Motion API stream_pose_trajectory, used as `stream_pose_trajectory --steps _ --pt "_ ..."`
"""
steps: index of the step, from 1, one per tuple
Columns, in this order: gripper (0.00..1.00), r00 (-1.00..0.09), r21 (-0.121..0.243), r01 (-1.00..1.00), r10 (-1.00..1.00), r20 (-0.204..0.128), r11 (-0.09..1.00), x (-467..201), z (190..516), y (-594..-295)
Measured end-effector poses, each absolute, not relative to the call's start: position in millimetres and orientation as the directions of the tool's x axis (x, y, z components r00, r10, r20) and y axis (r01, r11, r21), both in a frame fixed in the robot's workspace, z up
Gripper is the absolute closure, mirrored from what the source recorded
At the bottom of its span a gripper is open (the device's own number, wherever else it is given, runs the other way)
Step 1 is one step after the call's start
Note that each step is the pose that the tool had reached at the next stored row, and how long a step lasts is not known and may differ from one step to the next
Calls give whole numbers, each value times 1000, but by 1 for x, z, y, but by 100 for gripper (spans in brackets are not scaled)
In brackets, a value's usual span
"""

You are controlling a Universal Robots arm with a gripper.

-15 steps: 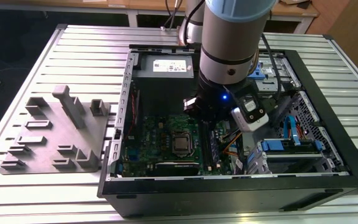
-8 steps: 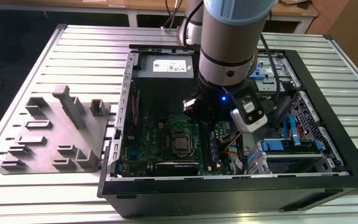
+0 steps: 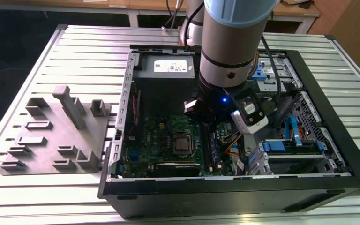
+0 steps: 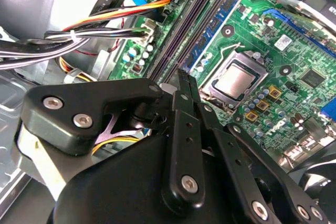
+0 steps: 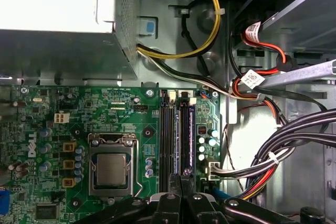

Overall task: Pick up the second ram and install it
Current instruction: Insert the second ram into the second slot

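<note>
Hovering gripper [image 4: 181, 98] sits low over memory slots [image 5: 173, 140], right of processor socket [image 5: 111, 170] in exterior view. Closed, with nothing between the fingers. Risks: stick tilted or off-slot jams; cable bundle [image 5: 247, 169] beside slots snags.

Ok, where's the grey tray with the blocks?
The grey tray lies on the slatted table at the exterior view's left, beside the open computer case.
</note>
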State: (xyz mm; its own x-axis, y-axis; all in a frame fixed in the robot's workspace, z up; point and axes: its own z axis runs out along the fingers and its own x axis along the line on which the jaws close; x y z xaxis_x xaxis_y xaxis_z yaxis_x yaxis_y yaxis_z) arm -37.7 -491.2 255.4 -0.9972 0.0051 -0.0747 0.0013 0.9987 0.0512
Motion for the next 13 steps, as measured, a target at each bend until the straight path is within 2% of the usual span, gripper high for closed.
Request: stream_pose_trajectory --steps 13 --pt "92 -997 51 1 5 -75 999 -39 247 -491"
